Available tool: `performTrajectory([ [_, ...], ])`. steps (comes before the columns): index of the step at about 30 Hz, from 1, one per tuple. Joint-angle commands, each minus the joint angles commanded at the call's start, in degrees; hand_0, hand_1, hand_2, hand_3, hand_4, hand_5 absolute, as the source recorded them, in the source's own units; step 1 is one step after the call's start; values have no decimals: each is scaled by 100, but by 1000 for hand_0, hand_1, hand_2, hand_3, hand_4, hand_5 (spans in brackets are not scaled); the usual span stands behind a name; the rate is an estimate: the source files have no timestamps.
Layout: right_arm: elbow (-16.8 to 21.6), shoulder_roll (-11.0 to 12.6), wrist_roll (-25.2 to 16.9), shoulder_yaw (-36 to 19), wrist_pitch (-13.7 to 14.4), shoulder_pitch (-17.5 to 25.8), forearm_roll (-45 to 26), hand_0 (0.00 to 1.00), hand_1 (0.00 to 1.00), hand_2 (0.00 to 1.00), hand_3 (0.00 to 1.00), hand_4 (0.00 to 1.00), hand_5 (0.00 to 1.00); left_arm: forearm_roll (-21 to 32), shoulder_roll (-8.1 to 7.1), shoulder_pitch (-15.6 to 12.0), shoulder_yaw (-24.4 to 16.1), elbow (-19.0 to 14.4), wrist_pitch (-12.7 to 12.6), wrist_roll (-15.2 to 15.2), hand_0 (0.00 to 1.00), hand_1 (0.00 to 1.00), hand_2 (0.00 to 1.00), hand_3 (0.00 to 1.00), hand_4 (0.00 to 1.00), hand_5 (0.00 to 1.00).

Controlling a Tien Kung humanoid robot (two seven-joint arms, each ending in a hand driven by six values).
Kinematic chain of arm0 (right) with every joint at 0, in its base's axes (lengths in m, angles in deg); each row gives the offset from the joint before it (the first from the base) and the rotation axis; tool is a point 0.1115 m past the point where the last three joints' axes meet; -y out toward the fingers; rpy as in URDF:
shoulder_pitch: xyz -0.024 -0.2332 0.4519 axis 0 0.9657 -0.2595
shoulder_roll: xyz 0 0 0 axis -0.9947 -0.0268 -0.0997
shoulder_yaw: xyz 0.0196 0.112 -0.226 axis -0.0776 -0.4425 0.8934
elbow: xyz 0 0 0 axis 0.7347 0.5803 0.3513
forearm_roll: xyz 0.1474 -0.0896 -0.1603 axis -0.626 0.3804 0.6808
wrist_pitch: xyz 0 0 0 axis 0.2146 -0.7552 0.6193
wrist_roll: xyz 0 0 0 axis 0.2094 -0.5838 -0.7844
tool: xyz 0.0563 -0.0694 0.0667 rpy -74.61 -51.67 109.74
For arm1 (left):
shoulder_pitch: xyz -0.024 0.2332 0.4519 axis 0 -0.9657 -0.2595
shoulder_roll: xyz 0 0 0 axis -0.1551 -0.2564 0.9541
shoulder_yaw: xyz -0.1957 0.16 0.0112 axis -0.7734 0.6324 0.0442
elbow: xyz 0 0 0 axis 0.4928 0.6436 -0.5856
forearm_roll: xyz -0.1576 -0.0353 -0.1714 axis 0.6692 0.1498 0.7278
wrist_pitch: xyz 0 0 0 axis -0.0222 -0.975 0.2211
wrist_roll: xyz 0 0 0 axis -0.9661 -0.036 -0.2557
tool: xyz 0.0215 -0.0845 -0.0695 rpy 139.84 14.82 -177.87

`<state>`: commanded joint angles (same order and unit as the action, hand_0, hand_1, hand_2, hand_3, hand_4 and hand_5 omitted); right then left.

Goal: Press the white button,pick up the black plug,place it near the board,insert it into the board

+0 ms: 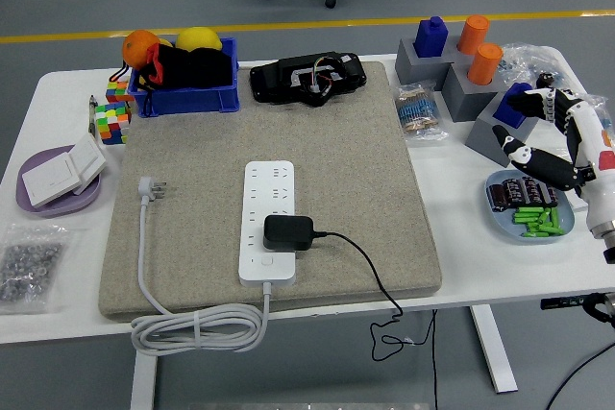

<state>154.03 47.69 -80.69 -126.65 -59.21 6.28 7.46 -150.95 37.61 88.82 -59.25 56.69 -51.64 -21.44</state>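
Right hand hovering at the three o'clock edge

The right hand [550, 132] is reaching in from the lower right, its arm rising toward twelve o'clock. Its fingers [519, 153] are spreading loosely toward nine o'clock, gripping nothing, with the thumb lying lowest. The left arm is showing nowhere in the head view.
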Motion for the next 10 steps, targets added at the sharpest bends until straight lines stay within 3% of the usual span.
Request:
performTrajectory([
  [10,4,-17,-6,-25,-1,3,-4,709,654,619,612,786,192,10,14,-10,-18,0,-1,10,823,789,734,789,574,479],
])
